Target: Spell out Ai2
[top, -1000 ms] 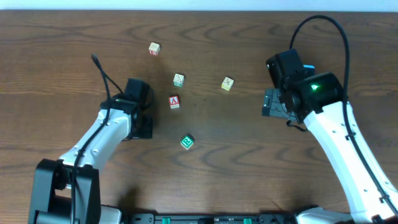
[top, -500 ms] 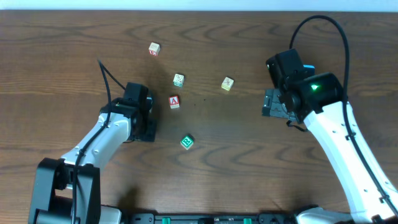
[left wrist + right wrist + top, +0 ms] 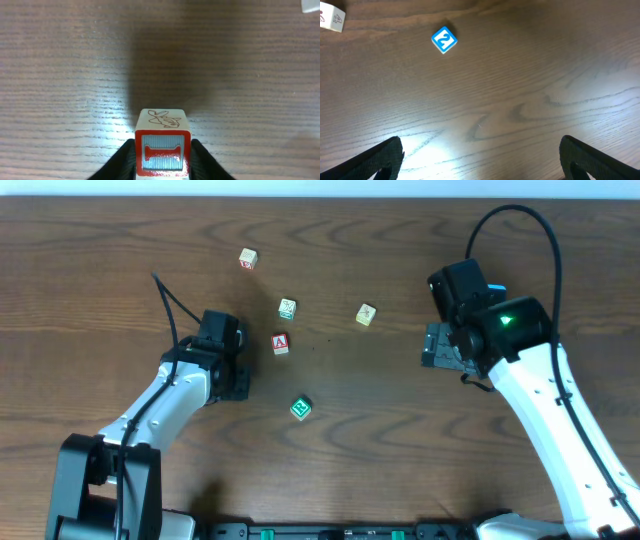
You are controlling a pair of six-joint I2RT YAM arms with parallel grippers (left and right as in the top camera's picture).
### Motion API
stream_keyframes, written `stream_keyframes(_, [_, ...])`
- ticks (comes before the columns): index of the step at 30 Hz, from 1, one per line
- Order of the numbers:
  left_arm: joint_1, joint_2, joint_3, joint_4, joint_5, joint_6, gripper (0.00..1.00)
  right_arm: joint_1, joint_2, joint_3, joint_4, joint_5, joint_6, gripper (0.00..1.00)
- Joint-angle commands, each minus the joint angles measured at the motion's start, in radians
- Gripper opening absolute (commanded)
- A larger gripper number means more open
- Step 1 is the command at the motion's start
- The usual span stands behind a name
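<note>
In the left wrist view, a wooden block [image 3: 162,149] with a red letter I on its facing side and a fish drawing on top sits on the table. My left gripper [image 3: 163,156] is shut on it, one finger on each side. From overhead the left gripper [image 3: 232,378] hides this block. The red A block [image 3: 280,343] lies just to its right. A green block [image 3: 300,408] lies nearer the front, and a blue 2 block shows in the right wrist view [image 3: 443,39]. My right gripper [image 3: 440,345] stands open over bare table, nothing between its fingers [image 3: 375,160].
Three more small blocks lie on the brown wooden table: one at the back left [image 3: 248,258], one above the A block [image 3: 287,308], one toward the right [image 3: 366,314]. A pale block corner [image 3: 311,5] shows at the left wrist view's top right.
The left gripper has closed onto the I block, and its arm has shifted slightly. The right arm and the loose blocks have not moved.
</note>
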Motion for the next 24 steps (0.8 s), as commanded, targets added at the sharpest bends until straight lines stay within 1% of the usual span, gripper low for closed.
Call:
stream_keyframes(1, [0.003, 0.005, -0.002, 0.003, -0.021, -0.017, 0.26, -0.009, -0.002, -0.001, -0.002, 0.021, -0.011, 0.99])
stream_keyframes(8, [0.002, 0.005, -0.002, 0.008, -0.002, -0.174, 0.27, -0.009, -0.002, -0.001, -0.001, 0.021, -0.01, 0.99])
stream_keyframes(10, [-0.001, 0.005, -0.002, 0.009, 0.024, -0.222, 0.27, -0.009, -0.002, -0.001, -0.001, 0.021, -0.01, 0.99])
stream_keyframes(14, [-0.027, 0.005, -0.002, 0.008, 0.082, -0.375, 0.26, -0.009, -0.002, -0.001, 0.003, 0.021, -0.009, 0.99])
stream_keyframes(15, [-0.041, 0.005, -0.002, 0.009, 0.077, -0.436, 0.24, -0.009, -0.002, -0.001, 0.003, 0.022, 0.0, 0.99])
stream_keyframes(17, [-0.06, 0.005, -0.002, 0.009, 0.057, -0.535, 0.22, -0.009, -0.002, -0.001, 0.006, 0.021, 0.004, 0.99])
stream_keyframes(21, [-0.093, 0.005, -0.002, 0.026, 0.025, -0.822, 0.22, -0.009, -0.002, -0.001, 0.01, 0.013, 0.009, 0.99])
stream_keyframes(22, [-0.097, 0.005, -0.002, 0.042, 0.02, -0.893, 0.21, -0.009, -0.002, -0.001, 0.01, 0.013, 0.009, 0.99])
stream_keyframes(23, [-0.098, 0.005, -0.002, 0.055, 0.018, -0.954, 0.18, -0.009, -0.002, -0.001, 0.01, 0.013, 0.009, 0.99])
stream_keyframes(24, [-0.098, 0.005, -0.002, 0.071, 0.012, -1.048, 0.18, -0.009, -0.002, -0.001, 0.01, 0.013, 0.009, 0.99])
